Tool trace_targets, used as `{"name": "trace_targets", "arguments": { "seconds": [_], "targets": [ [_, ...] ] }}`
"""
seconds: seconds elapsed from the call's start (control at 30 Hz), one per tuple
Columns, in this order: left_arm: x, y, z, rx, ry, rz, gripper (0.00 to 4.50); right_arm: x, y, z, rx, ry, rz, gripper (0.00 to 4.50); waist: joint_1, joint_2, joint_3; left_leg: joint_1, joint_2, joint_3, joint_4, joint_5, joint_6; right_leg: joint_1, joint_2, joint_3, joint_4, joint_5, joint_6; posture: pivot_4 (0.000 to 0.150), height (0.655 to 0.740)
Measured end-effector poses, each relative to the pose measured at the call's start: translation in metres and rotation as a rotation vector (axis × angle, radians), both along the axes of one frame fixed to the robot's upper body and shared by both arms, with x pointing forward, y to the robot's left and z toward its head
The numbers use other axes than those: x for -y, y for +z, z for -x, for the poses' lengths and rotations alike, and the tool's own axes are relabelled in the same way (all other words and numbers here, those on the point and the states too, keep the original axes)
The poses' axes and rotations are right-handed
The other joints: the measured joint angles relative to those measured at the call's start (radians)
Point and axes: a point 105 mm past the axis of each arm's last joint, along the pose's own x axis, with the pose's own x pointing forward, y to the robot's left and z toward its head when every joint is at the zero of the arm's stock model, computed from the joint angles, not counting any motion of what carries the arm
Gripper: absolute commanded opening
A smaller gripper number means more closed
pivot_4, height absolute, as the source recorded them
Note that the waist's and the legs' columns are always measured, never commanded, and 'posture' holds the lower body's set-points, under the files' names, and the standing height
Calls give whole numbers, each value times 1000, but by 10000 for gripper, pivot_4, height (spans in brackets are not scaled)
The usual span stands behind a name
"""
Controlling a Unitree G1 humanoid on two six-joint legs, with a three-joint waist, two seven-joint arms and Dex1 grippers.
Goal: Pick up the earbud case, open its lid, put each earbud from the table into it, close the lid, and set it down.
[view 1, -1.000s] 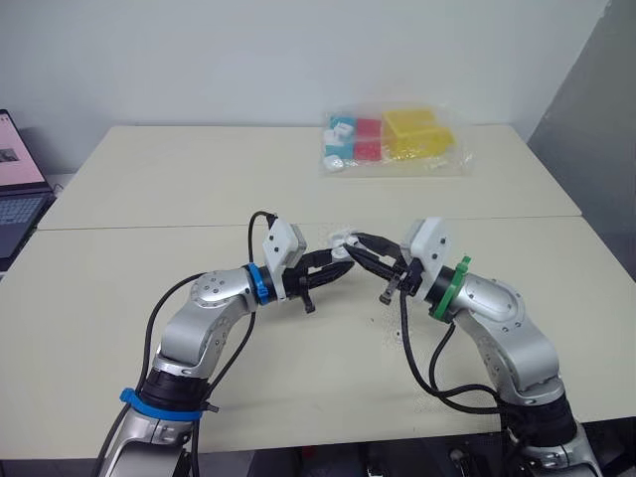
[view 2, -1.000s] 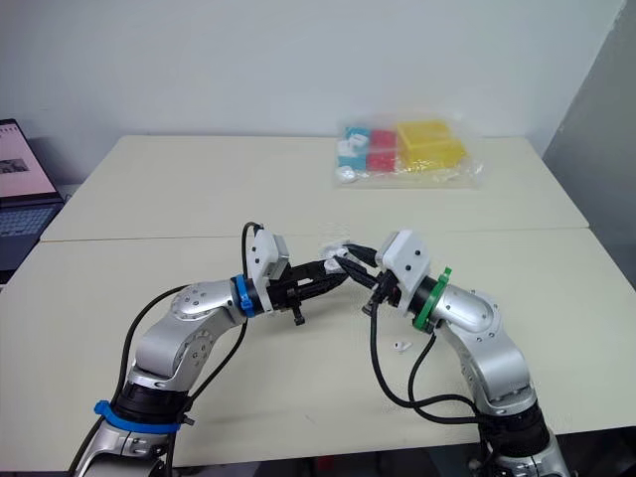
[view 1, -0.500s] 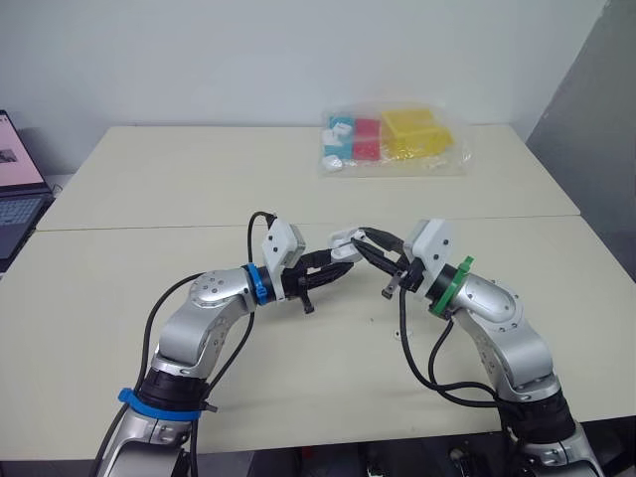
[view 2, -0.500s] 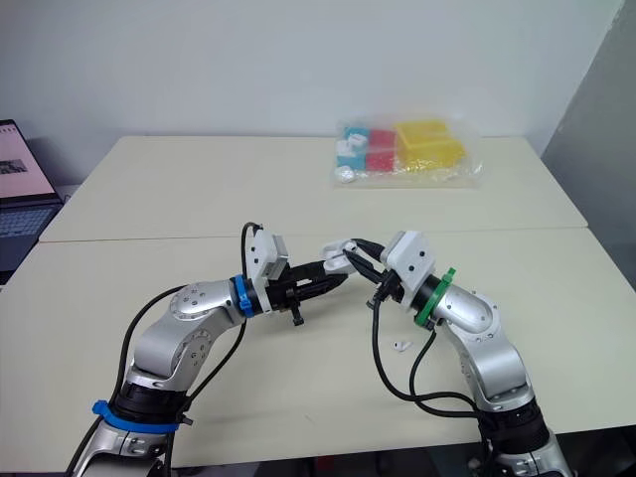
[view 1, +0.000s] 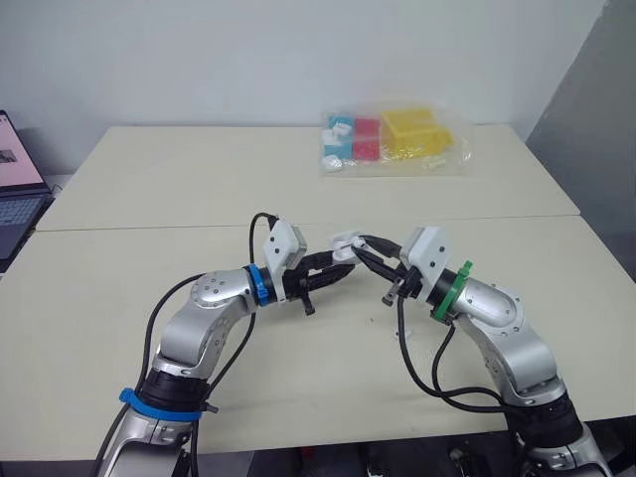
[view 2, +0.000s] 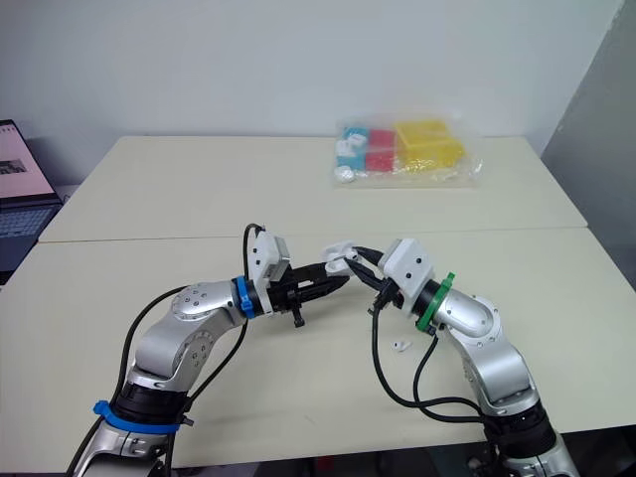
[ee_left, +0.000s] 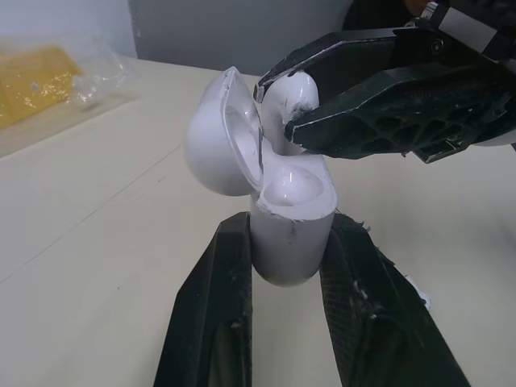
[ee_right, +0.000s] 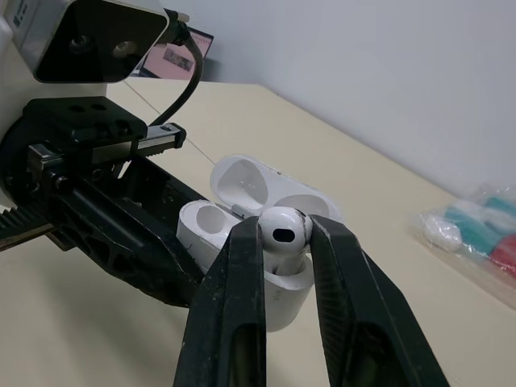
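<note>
My left gripper [ee_left: 290,230] is shut on the body of the white earbud case [ee_left: 289,242], held above the table's middle with its lid [ee_left: 216,143] swung open. My right gripper [ee_right: 284,235] is shut on a white earbud [ee_right: 284,228] right at the case's mouth, over one slot; the neighbouring slot [ee_right: 198,218] looks empty. In the head views the two grippers meet tip to tip at the case [view 2: 339,253]. A second earbud [view 2: 399,346] lies on the table under my right forearm.
A clear bag of yellow, red and blue blocks [view 1: 390,142] lies at the far side of the table. A laptop [view 1: 15,189] sits off the left edge. The right arm's black cable [view 2: 383,368] loops low over the table.
My right gripper has edged the earbud in closer to the open case. The left gripper holds the case in about the same place.
</note>
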Motion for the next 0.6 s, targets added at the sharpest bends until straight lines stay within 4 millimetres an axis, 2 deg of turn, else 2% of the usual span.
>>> {"name": "trace_targets", "arguments": {
  "seconds": [0.07, 0.27, 0.47, 0.6],
  "targets": [
    [0, -1, 0, -1, -2, -3, 7852, 0, 0, 1, -29, 3, -12, 4422, 0, 0, 0, 0, 0, 0, 0, 0, 0, 0, 0, 0, 0, 0, 0, 1500, 7400],
    [0, 0, 0, 14, 7, -9, 7852, -1, 0, 3, -93, 12, -27, 24382, 0, 0, 0, 0, 0, 0, 0, 0, 0, 0, 0, 0, 0, 0, 0, 1500, 7400],
    [0, 2, 0, 33, 4, 1, 7852, 6, 6, 7, -123, 17, -27, 24813, 0, 0, 0, -1, 0, 0, 0, 0, 0, 0, 0, 0, -1, 0, 0, 1500, 7400],
    [1, 3, 0, 49, 6, 3, 7852, 21, 26, 19, -115, 31, -28, 24813, 1, 0, 1, -2, 0, 0, -1, 0, 0, -1, 0, 0, -2, 0, 0, 1500, 7400]
  ]
}}
